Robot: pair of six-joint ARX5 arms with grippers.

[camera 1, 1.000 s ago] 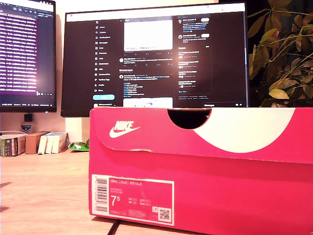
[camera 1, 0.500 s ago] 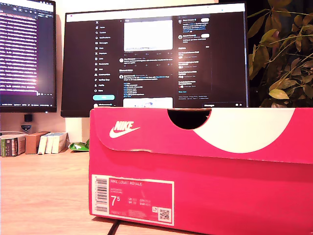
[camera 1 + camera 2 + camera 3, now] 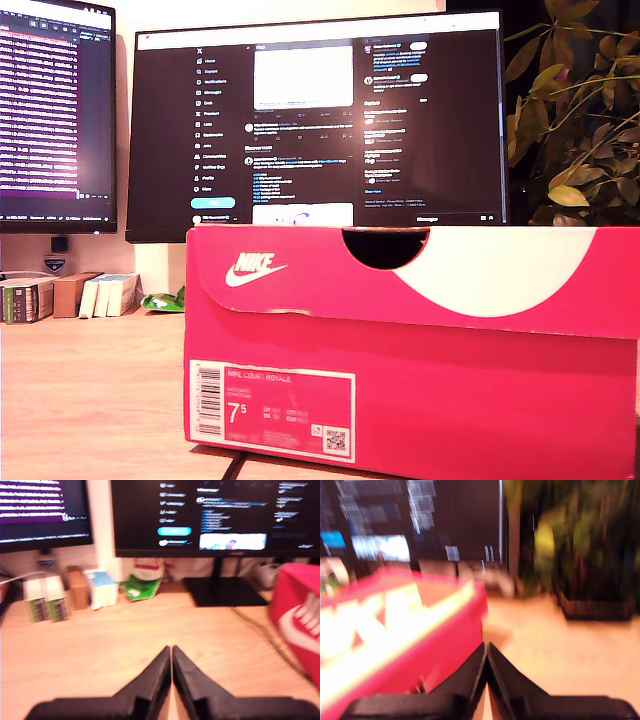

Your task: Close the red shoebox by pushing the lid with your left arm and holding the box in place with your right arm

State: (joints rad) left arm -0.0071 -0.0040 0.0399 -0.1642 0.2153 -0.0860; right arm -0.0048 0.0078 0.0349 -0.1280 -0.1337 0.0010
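While the shoebox (image 3: 410, 350) sits lidded on the bench (image 3: 90, 390), my first tool (image 3: 171, 652) and second tool (image 3: 486, 649) are clenched empty beside it.

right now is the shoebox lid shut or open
Shut: in the exterior view the lid sits flat on the red shoebox, its flap overlapping the front wall.
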